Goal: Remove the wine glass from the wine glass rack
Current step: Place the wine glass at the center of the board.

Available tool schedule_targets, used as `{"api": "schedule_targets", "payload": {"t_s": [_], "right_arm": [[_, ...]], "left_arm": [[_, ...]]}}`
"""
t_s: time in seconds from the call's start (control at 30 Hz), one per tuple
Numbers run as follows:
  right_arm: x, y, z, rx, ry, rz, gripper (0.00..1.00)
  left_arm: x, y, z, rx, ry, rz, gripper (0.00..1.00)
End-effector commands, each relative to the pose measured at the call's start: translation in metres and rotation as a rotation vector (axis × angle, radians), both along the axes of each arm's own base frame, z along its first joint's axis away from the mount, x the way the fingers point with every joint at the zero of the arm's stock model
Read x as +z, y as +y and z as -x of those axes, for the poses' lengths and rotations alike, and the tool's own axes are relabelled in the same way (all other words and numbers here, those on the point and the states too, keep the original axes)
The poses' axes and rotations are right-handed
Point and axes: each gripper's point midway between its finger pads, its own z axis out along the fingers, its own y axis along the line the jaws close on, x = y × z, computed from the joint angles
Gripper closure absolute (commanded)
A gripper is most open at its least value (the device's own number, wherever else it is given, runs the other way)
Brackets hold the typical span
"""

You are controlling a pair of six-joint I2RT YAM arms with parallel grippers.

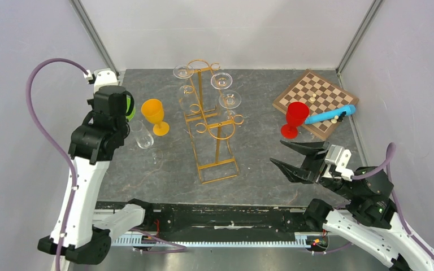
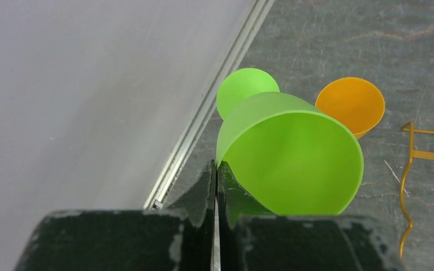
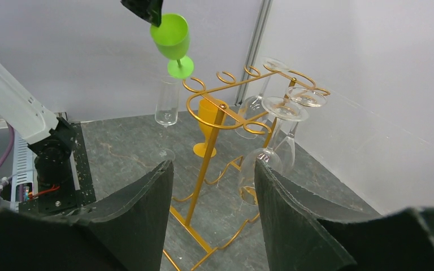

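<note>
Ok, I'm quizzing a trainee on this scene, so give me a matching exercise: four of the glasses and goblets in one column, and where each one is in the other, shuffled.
1. green goblet
2. orange goblet
3. red goblet
4. clear wine glasses

A. hanging bowl-down on the wine glass rack
B. standing on the table, left of the rack
C. held up by its rim in the left gripper
D. standing beside the chessboard

Pairs: 1-C, 2-B, 3-D, 4-A.

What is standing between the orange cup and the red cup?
The gold wine glass rack stands between the orange cup and the red cup, with clear wine glasses hanging from it. The top view shows this.
</note>
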Motion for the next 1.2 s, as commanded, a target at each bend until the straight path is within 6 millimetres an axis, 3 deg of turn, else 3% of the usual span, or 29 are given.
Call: {"api": "schedule_targets", "payload": {"t_s": [0.0,0.3,0.63,1.17], "right_arm": [[0.008,-0.002,0.008,0.026,-0.015,-0.041,0.43],[-0.003,0.001,0.017,0.08,-0.003,-0.045,0.43],[-0.012,0.002,0.028,0.134,-0.006,-0.066,0.42],[-0.027,-0.009,0.04,0.155,0.001,-0.101,0.42]], "left_arm": [[-0.017,0.002,-0.025,-0.049,0.023,0.084,0.98],[-0.041,0.024,-0.039,0.032,0.076,0.152,0.98],[-0.088,0.042,-0.049,0.101,0.139,0.343,0.98],[-0.17,0.045,-0.055,0.198,0.196,0.555,0.98]]}}
